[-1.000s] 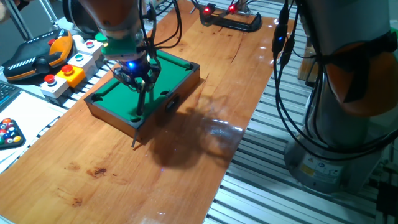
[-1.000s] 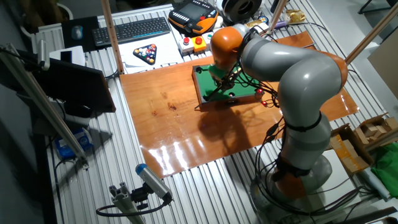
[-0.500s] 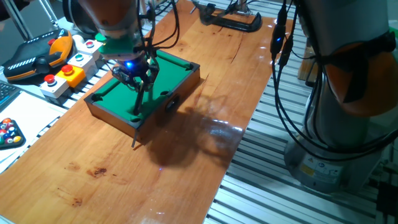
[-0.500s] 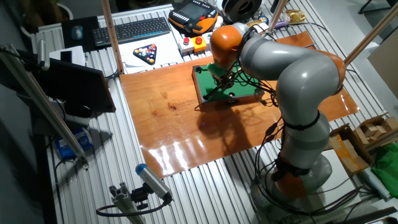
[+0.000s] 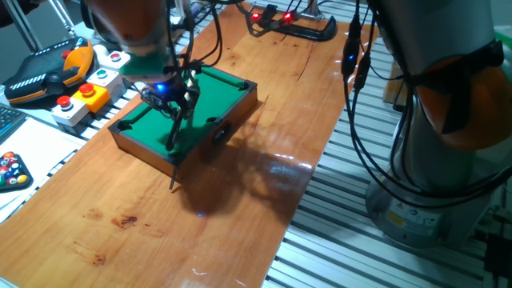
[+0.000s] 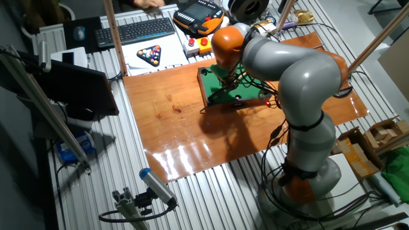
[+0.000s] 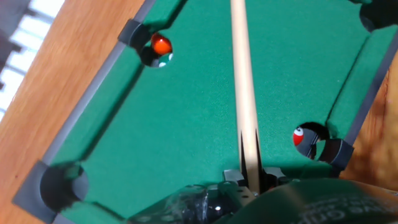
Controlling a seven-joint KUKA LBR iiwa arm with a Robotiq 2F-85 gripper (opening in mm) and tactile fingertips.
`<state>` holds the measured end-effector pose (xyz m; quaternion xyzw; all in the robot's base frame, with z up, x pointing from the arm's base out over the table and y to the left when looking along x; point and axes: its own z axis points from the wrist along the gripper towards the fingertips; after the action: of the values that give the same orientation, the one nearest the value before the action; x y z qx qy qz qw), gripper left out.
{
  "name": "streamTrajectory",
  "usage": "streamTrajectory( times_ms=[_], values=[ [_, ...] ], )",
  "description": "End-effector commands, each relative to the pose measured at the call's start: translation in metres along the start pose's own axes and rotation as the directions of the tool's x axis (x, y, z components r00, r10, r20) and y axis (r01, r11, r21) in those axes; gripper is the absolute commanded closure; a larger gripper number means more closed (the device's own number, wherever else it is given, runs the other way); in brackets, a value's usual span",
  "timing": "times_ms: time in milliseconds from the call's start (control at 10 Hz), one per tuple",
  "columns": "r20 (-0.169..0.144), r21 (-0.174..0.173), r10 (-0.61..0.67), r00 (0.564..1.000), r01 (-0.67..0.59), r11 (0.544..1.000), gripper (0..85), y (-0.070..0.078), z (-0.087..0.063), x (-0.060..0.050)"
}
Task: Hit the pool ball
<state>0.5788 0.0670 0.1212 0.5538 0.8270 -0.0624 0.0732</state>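
Observation:
The pool ball [image 7: 161, 45], small, glossy and orange-red, sits at the mouth of a pocket at the upper left of the hand view. I cannot pick it out in either fixed view. My gripper [image 7: 250, 177] [image 5: 170, 98] [image 6: 226, 79] hangs over the green-felt pool table [image 5: 142, 128] [image 6: 250, 94] and is shut on a thin wooden cue stick [image 7: 242, 81] [image 5: 174, 148]. The cue runs straight up the hand view, to the right of the ball and not touching it. Its far tip is out of frame.
A red-and-white ball [image 7: 300, 137] rests in a side pocket at the right. Button boxes [image 5: 86, 90], a teach pendant [image 5: 44, 68] and racked numbered balls [image 5: 11, 171] lie left of the table. A black clamp [image 5: 298, 28] stands at the back; cables [image 5: 364, 120] hang at the right.
My gripper and the cue have shifted slightly to the left over the felt in the fixed view. The arm's elbow has swung along with them.

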Motion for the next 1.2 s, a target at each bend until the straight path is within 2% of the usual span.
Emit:
streamTrajectory(
  times_ms=[0, 300, 600, 900, 1100],
  values=[
    [0.004, 0.003, 0.040, 0.999, -0.040, 0.999, 84.0, 0.001, 0.001, 0.000],
    [0.031, 0.007, 0.117, 0.993, -0.117, 0.993, 84.0, 0.005, 0.005, 0.000],
    [0.030, 0.012, 0.162, 0.986, -0.163, 0.987, 84.0, 0.012, 0.012, 0.001],
    [0.051, 0.026, 0.194, 0.980, -0.196, 0.980, 84.0, 0.017, 0.014, 0.008],
    [0.050, 0.033, 0.197, 0.979, -0.199, 0.979, 84.3, 0.018, 0.014, 0.012]
  ],
)
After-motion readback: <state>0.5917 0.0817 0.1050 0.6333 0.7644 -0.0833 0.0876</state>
